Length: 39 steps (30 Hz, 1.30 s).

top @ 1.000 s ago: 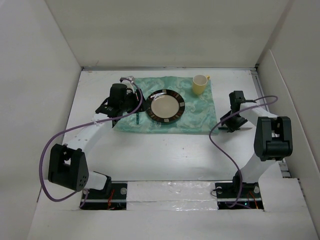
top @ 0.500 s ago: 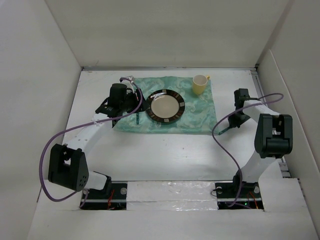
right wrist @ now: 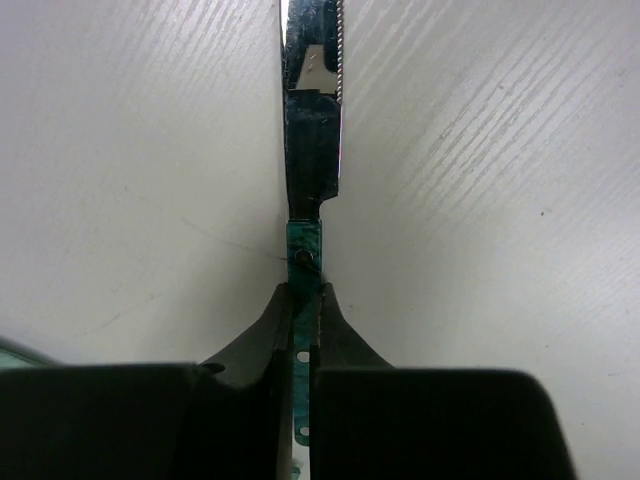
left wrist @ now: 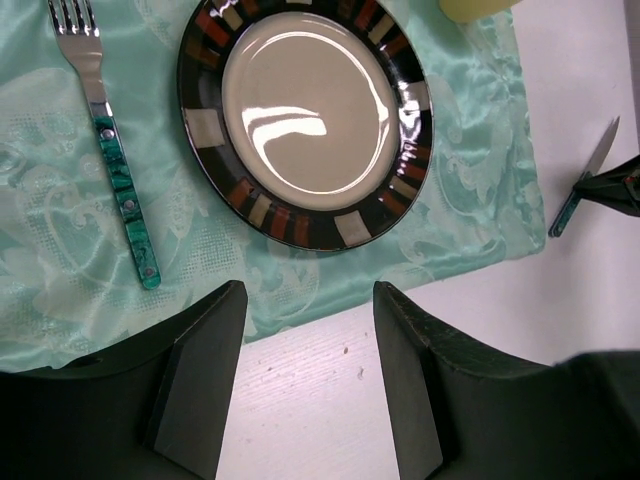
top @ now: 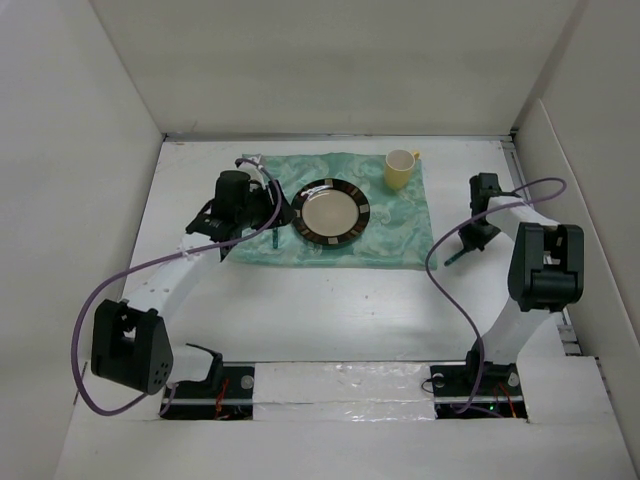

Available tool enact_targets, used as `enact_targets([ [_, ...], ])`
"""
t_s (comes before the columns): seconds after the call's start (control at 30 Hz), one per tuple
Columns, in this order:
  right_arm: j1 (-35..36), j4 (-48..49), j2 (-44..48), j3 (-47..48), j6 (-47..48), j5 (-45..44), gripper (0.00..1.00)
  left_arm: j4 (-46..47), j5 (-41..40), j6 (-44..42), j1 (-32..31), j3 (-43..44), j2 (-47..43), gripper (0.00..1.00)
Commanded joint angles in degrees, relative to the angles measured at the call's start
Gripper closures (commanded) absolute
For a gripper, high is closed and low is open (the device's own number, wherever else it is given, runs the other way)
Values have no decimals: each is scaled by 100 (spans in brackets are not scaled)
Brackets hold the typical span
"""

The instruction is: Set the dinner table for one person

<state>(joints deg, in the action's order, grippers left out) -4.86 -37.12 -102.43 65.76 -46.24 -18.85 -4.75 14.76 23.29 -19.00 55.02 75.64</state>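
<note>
The white dinner table (top: 330, 310) carries a sea-green cloth (top: 390, 225). On the cloth sit a dark-rimmed plate (top: 331, 211) (left wrist: 305, 115), a yellow mug (top: 401, 169) and a fork (top: 275, 235) (left wrist: 110, 150) with a green handle left of the plate. My left gripper (top: 258, 212) (left wrist: 305, 380) hovers open and empty over the cloth's near edge. Right of the cloth, my right gripper (top: 470, 240) (right wrist: 303, 300) is shut on the green handle of a knife (right wrist: 312, 100) (top: 455, 257) (left wrist: 590, 180), whose serrated blade points away over bare table.
White walls box in the table on the left, far and right sides. Purple cables loop from both arms, the right one (top: 440, 290) hanging over the table near the cloth's right edge. Both arm bases stand at the near edge.
My right gripper has closed on the knife handle and shifted slightly to the far right. The left arm's elbow has sunk toward the near edge; its gripper stays open.
</note>
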Motion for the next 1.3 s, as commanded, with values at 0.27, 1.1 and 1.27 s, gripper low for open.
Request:
enact_targets([
  [0.27, 1135, 801, 2253, 1395, 1150, 431, 100, -464, -228, 71, 20, 552, -848, 49],
  [1.1, 2385, 399, -793, 2230, 2787, 2201, 100, -1766, -896, -26, 81, 501, -1920, 48],
  [1.27, 2332, 443, -1033, 2240, 2655, 2175, 100, -1801, -923, 9, 81, 465, -1982, 48],
])
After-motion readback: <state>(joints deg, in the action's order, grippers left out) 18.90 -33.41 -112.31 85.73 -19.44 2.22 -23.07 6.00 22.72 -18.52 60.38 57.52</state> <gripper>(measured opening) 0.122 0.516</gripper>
